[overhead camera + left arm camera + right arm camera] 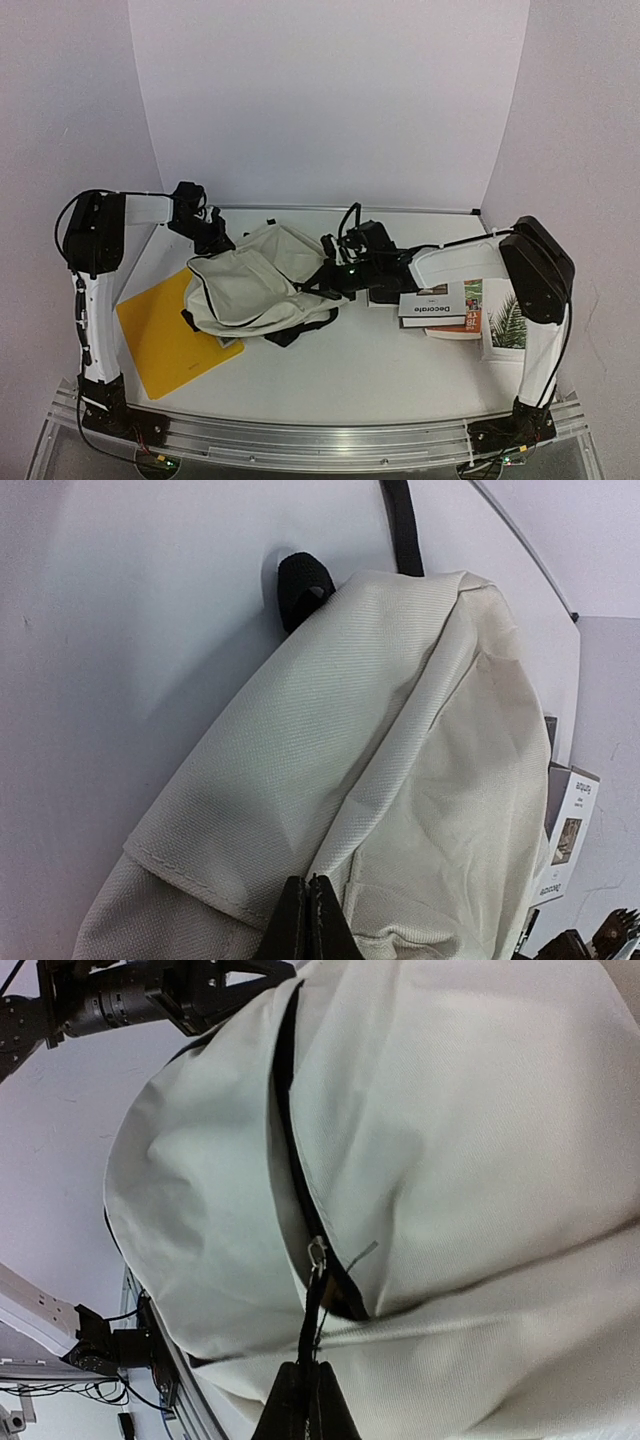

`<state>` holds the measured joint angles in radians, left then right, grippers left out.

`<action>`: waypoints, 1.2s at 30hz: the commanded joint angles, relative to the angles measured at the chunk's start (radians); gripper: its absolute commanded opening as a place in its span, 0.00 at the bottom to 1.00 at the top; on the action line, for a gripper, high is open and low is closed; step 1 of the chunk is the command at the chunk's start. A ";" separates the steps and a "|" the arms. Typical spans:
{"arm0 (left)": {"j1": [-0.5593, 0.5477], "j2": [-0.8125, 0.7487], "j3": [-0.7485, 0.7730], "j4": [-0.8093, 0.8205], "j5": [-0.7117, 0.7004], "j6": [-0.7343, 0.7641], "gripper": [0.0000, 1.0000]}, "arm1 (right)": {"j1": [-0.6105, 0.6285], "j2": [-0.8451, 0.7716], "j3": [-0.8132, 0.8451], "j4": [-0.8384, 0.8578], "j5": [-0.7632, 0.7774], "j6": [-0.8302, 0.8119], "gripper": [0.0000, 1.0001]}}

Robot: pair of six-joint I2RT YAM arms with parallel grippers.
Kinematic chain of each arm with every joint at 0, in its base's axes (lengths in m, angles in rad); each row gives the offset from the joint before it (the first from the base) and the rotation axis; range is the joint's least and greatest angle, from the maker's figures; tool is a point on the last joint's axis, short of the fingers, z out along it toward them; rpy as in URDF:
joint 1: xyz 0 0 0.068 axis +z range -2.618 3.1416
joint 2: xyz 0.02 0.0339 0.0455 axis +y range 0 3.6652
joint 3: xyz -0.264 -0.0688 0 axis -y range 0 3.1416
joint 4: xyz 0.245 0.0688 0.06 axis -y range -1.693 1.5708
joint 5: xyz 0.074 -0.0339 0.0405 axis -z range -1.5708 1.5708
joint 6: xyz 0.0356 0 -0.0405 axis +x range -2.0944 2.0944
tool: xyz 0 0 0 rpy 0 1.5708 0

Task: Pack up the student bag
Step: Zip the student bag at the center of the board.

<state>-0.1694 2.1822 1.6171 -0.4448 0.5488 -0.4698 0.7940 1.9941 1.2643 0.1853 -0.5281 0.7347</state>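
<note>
Right gripper (309, 1375): clenched on zipper pull (313, 1300).
Left gripper (309, 890): clenched, perhaps pinching student bag (380, 730).
Unpacked: books (435, 304), yellow folder (160, 340).

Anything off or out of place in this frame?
The student bag lies slumped over a corner of the yellow folder, pinning it. The left wrist view shows no smudge on its fabric. Nothing looks spilled or torn.

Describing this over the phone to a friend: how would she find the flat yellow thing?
On the white table, find the big cream student bag in the middle. At its left, one corner covered by it, lies the yellow sheet: flat, square, and the only bright yellow thing there.
</note>
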 commanded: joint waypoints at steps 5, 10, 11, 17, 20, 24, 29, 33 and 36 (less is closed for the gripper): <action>0.063 0.011 0.060 0.116 -0.116 -0.029 0.00 | 0.011 -0.076 -0.088 -0.006 0.022 0.045 0.00; 0.075 0.005 0.035 0.155 -0.118 -0.065 0.00 | 0.013 -0.104 -0.124 -0.008 0.063 0.048 0.00; 0.075 0.006 0.031 0.161 -0.112 -0.068 0.00 | 0.014 -0.105 -0.127 -0.008 0.071 0.046 0.00; 0.075 -0.016 -0.004 0.189 -0.071 -0.074 0.00 | 0.016 -0.108 -0.113 -0.009 0.087 0.034 0.00; 0.075 -0.076 -0.059 0.197 -0.062 -0.069 0.00 | 0.017 -0.129 -0.080 -0.014 0.096 -0.006 0.01; 0.076 -0.170 -0.168 0.212 -0.016 -0.080 0.00 | 0.018 -0.182 -0.076 -0.031 0.134 -0.050 0.30; 0.075 -0.303 -0.372 0.301 0.003 -0.141 0.00 | 0.019 -0.195 -0.131 -0.028 0.155 -0.030 0.57; 0.075 -0.384 -0.497 0.347 -0.007 -0.184 0.00 | 0.022 -0.155 -0.163 0.020 0.111 0.015 0.59; 0.076 -0.413 -0.545 0.358 -0.008 -0.199 0.00 | 0.037 -0.121 -0.163 0.065 0.061 0.035 0.61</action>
<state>-0.0902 1.8446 1.1168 -0.1730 0.5374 -0.6257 0.8108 1.8249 1.1112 0.1866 -0.4165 0.7342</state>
